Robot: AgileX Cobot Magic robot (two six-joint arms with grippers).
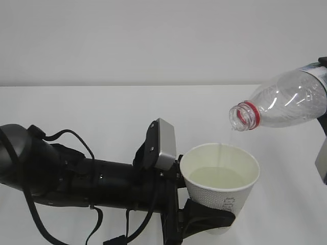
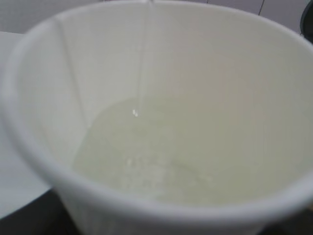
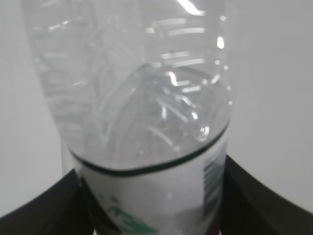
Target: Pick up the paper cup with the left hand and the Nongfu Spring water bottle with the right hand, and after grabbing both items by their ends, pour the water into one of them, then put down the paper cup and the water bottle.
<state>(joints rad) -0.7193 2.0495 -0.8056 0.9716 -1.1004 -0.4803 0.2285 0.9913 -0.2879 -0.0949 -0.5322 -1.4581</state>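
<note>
My left gripper (image 1: 207, 218) is shut on the lower part of the white paper cup (image 1: 220, 196), holding it upright at the bottom centre-right. The cup fills the left wrist view, its rim (image 2: 29, 142) close to the lens. The clear Nongfu Spring water bottle (image 1: 286, 102) hangs tilted at the upper right, its red-ringed open mouth (image 1: 244, 116) just above the cup. A thin stream of water (image 1: 220, 149) falls into the cup, and water (image 2: 146, 156) fills it about halfway up. My right gripper (image 3: 154, 215) is shut on the bottle's labelled end (image 3: 166, 196), with black fingers (image 3: 259, 200) on either side.
The left arm (image 1: 76, 178) lies across the lower left with loose cables and a grey camera module (image 1: 164, 145). A white table (image 1: 102, 112) runs back to a white wall. Part of the right arm's grey module (image 1: 322, 163) shows at the right edge.
</note>
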